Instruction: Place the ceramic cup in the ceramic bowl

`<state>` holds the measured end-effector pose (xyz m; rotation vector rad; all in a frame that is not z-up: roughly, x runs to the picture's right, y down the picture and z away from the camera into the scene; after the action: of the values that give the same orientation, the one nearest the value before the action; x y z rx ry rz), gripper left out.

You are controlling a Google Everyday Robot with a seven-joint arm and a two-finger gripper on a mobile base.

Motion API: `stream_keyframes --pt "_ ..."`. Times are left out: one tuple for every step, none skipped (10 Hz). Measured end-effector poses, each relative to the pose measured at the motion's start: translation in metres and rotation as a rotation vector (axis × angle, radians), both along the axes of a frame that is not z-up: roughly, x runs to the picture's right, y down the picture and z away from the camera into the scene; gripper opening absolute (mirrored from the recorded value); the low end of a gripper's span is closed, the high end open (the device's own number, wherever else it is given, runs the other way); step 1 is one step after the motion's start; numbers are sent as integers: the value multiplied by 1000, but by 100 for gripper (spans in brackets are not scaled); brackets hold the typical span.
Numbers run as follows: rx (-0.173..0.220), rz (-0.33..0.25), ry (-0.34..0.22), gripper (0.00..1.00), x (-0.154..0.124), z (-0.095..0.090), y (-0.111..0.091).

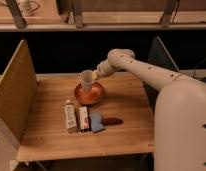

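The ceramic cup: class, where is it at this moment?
The ceramic cup is held in the shut gripper directly above the red-orange ceramic bowl, toward the wooden table's back edge.

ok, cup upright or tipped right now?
Upright. The ceramic cup stands vertical, mouth up, over the ceramic bowl, with the gripper shut on its right side.

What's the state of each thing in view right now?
gripper: shut on the ceramic cup, above the bowl's far side.
ceramic cup: upright, held over the bowl; contact with the bowl unclear.
ceramic bowl: upright on the table.
white bottle: lying flat.
small box: lying flat beside the bottle.
blue item: lying flat.
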<state>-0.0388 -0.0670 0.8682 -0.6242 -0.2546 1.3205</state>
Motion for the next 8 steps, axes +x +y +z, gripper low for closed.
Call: stream_keyframes --pt "-9 -23 3 0 -3 8 5" --pt "-17 -39 23 0 3 18 11" --pt "-27 -47 43 0 10 26 15" --pt "-41 -48 61 0 17 34 19" --pt "-56 -48 71 0 19 40 22" --pt "-59 -47 71 0 17 41 21" --pt "-65 -48 65 0 11 42 21" --pt "-70 -46 59 0 8 42 20"
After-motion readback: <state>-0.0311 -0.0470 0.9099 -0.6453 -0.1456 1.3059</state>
